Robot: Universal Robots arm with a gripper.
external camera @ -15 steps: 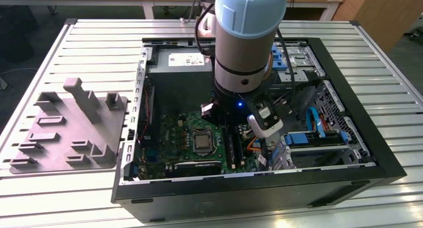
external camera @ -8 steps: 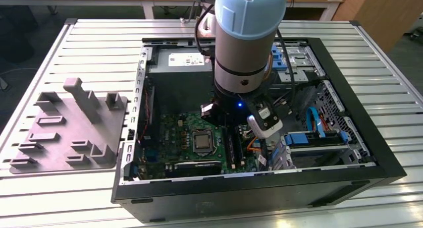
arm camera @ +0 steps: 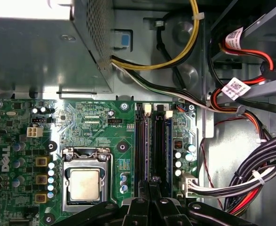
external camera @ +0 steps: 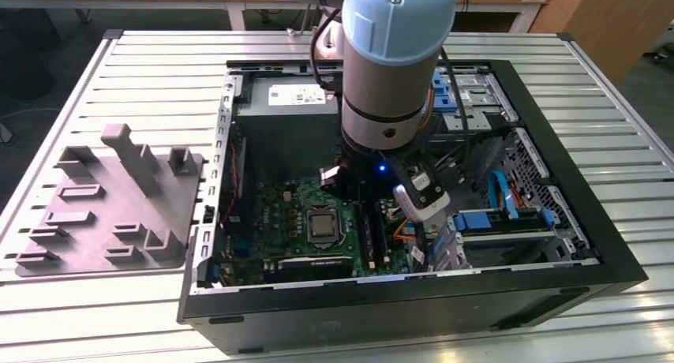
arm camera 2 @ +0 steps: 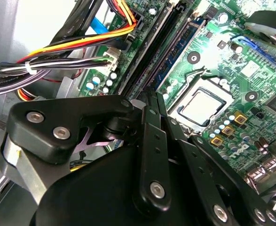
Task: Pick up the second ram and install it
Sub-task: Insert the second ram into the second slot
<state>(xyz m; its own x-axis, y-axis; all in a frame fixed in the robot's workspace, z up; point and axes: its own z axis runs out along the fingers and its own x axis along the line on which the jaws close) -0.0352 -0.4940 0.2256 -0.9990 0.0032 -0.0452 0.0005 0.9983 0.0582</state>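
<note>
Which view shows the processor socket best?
First wrist view: the processor socket is seen square-on. The second wrist view shows the socket obliquely; the exterior view shows the socket from farther off, at a slant.

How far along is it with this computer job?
Done: the arm is down inside the open case. In hand: the gripper sits low over the memory slots beside the processor socket. Left: I can't tell whether the second ram is seated yet, so the install may be unfinished.
</note>
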